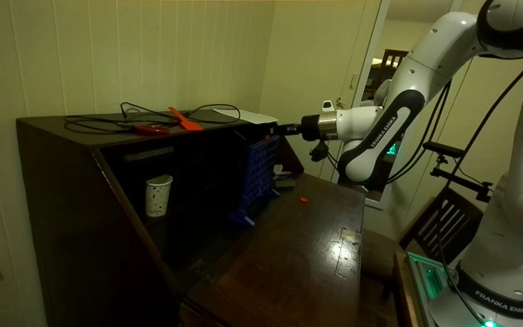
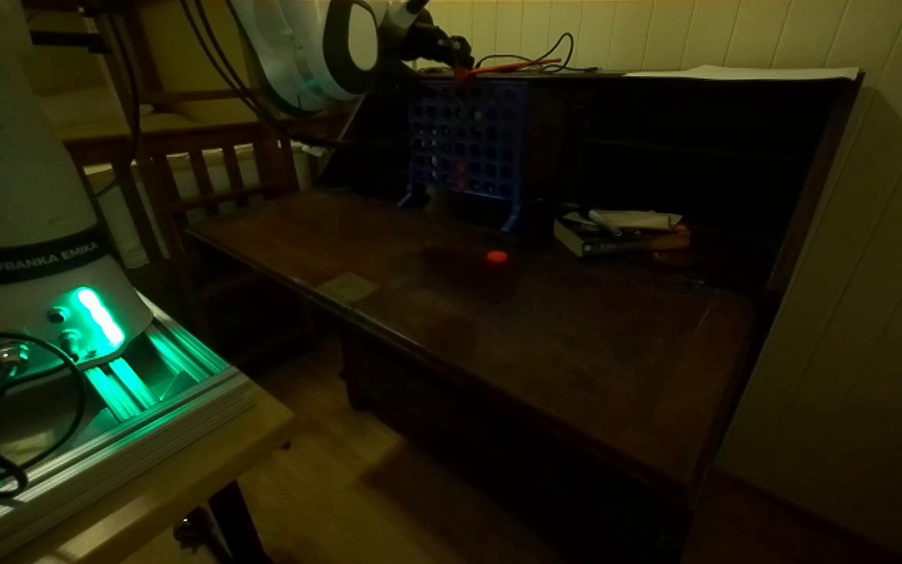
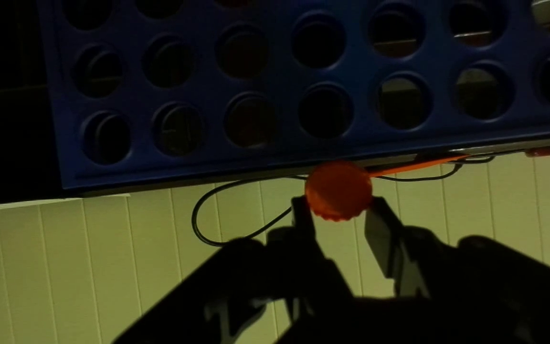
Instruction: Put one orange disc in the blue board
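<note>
My gripper [image 3: 338,206] is shut on an orange disc [image 3: 338,190], which sits between the fingertips with its round face toward the wrist camera. The blue board [image 3: 198,167] stands upright on the desk and fills the upper wrist view with its round holes. In both exterior views my gripper [image 1: 276,131] [image 2: 463,59] is at the top edge of the blue board [image 1: 259,168] [image 2: 520,141], with the held disc close to it; contact cannot be told. A second orange disc [image 1: 303,200] [image 2: 496,257] lies on the desk. Reddish spots show low in the board.
The dark wooden cabinet [image 1: 75,190] surrounds the board. A paper cup [image 1: 158,197] stands inside it. Books [image 2: 615,239] lie beside the board. Black cables [image 1: 102,122], an orange-red tool [image 1: 186,120] and white paper [image 1: 248,116] lie on the cabinet top.
</note>
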### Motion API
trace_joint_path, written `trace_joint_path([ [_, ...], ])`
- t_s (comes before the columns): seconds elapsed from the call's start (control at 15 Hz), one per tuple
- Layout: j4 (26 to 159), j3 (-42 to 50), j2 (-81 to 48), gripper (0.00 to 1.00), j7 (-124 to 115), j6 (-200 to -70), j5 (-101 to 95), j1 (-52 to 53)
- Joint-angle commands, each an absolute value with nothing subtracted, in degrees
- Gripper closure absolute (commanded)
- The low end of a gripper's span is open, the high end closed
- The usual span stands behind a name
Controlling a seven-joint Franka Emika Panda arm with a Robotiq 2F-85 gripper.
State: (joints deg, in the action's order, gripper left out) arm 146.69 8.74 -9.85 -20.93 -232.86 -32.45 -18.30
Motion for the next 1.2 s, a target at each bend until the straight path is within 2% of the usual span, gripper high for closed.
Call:
trace_joint_path([
  [0.0, 145.85, 8.67, -10.55, 0.92, -20.34, -232.34, -31.26, -17.81],
  [1.13, 144.85, 8.14, -11.44, 0.92, -20.13, -232.66, -30.19, -17.56],
])
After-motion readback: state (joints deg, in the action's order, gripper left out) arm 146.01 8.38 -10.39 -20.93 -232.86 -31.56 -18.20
